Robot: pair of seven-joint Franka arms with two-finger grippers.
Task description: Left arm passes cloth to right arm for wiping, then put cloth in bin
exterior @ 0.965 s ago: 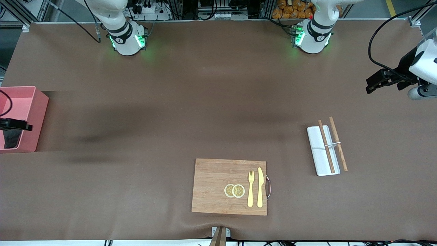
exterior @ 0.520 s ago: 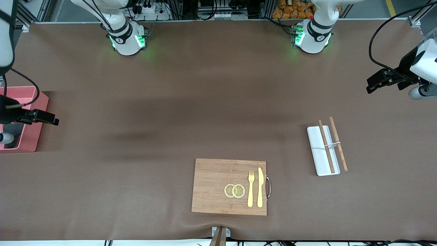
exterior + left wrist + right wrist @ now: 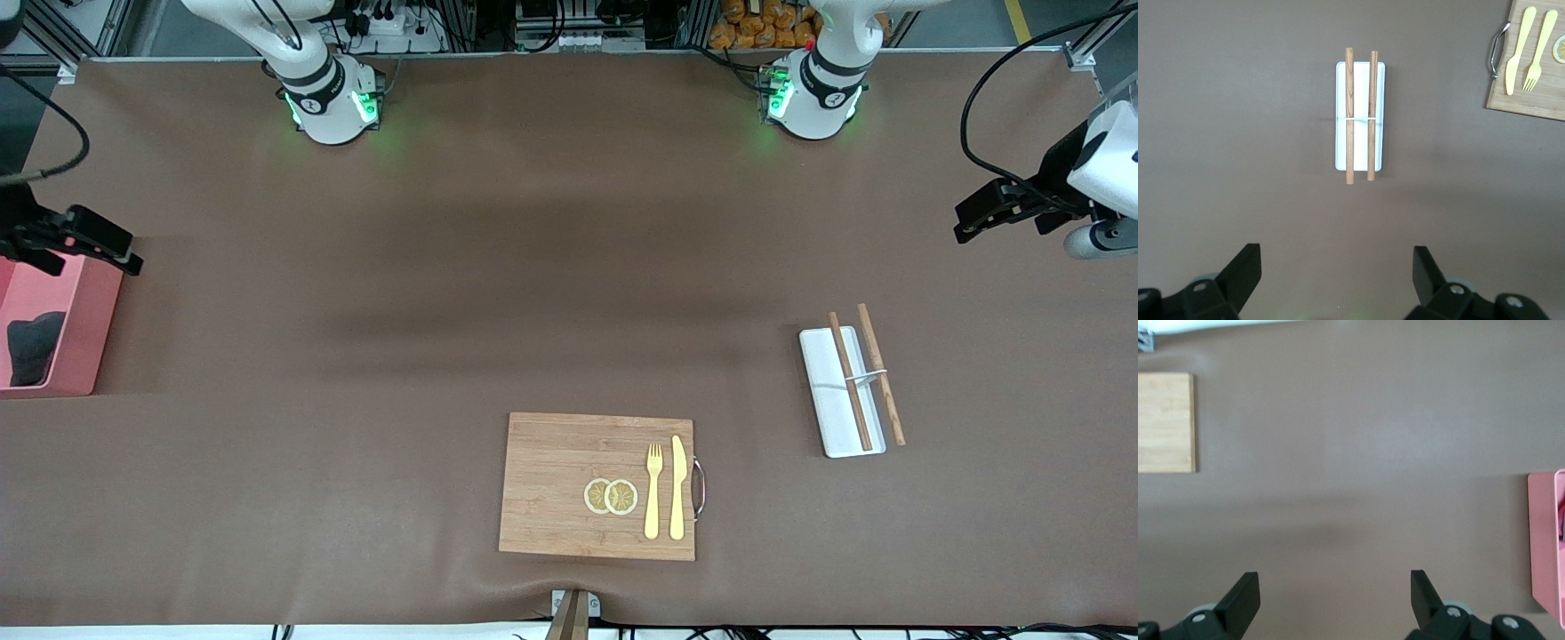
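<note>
Grey cloth [image 3: 34, 347] binned — right pincer [image 3: 1331, 600] wide, empty

A brown mat [image 3: 533, 267] covers the whole table, faintly shadowed. Along its robot-side edge runs a metal frame [image 3: 569, 40] with cables and orange packets [image 3: 756, 27] stacked beside it.

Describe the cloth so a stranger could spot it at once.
Go to the right arm's end of the table, where a pink bin sits at the edge. The cloth lies inside it, a small dark grey crumpled heap, the only dark soft thing there.
</note>
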